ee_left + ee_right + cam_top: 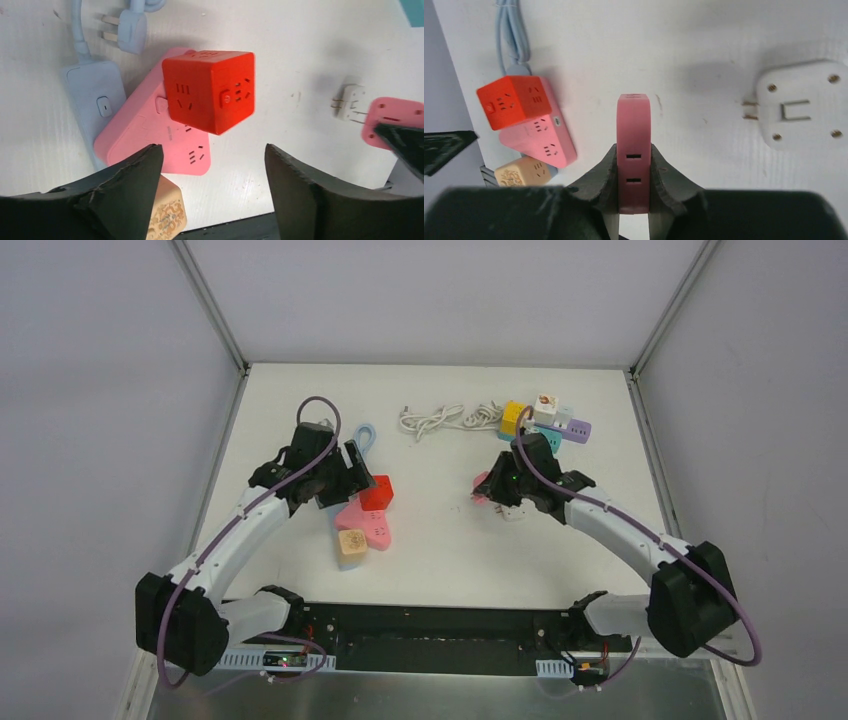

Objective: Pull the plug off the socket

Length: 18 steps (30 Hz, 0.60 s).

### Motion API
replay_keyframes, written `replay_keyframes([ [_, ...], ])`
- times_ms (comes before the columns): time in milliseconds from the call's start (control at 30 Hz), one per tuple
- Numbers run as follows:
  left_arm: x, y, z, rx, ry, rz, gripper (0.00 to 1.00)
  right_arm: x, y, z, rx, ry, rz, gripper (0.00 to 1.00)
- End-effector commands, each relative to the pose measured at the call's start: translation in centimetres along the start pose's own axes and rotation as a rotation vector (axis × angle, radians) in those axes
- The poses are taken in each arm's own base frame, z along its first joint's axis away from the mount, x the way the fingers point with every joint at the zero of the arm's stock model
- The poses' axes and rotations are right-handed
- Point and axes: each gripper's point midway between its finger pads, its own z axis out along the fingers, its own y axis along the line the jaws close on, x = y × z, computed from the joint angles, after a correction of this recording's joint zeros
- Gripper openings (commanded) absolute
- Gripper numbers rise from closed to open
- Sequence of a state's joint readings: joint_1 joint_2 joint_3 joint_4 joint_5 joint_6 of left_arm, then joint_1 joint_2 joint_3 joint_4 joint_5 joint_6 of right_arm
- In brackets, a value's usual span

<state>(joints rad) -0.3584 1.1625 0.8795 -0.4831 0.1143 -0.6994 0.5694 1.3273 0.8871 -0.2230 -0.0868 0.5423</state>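
My right gripper [634, 160] is shut on a flat pink socket [634, 120], holding it on edge with two slots facing the camera. In the top view this socket [482, 486] sits at the gripper [492, 486]. A white plug [799, 105] lies apart on the table to its right, with its prongs bare; it also shows in the top view [514, 511]. My left gripper [212, 165] is open and empty above a red cube socket [210, 92]. The white plug [350, 102] and the pink socket [395, 117] show at the right of the left wrist view.
The red cube [376, 492] sits on a pink strip [365, 527] over a light blue strip [95, 100], with a beige cube [352, 543] beside them. A white cable [445, 418], a yellow cube [512, 418], a white cube [545, 408] and a purple strip [572, 427] lie at the back.
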Motion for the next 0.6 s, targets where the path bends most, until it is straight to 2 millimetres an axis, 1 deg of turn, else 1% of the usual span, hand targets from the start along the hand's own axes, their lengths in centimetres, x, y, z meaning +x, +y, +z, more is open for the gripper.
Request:
replay_keyframes([
  [0,-1.4,-0.7,-3.9,0.026,-0.068,0.051,0.79,1.4,-2.5,-1.7,0.017,0.008,0.069,0.0],
  [100,-1.2,0.3,-5.3,0.006,-0.098,0.055,0.87,2.5,-4.3,-1.9,0.043,0.028,0.113,0.0],
  [133,-1.0,0.7,-5.7,-0.004,-0.106,0.058,0.88,3.2,-4.9,-1.9,0.048,0.046,0.127,0.0],
  [167,-0.8,1.1,-6.1,-0.012,-0.117,0.06,0.9,3.7,-5.2,-1.9,0.046,0.057,0.138,0.0],
  [233,-0.3,2.2,-6.6,-0.036,-0.13,0.063,0.98,4.4,-5.9,-2.1,0.049,0.074,0.153,0.03],
  [400,1.0,5.0,-7.3,-0.108,-0.155,0.064,0.99,5.8,-7.9,-2.4,0.071,0.088,0.177,0.14],
  [500,1.7,5.8,-7.3,-0.123,-0.146,0.062,0.99,6.5,-9.5,-2.4,0.094,0.107,0.183,0.19],
  [567,2.0,5.9,-7.2,-0.125,-0.136,0.063,0.99,6.8,-10.1,-2.4,0.095,0.125,0.193,0.22],
])
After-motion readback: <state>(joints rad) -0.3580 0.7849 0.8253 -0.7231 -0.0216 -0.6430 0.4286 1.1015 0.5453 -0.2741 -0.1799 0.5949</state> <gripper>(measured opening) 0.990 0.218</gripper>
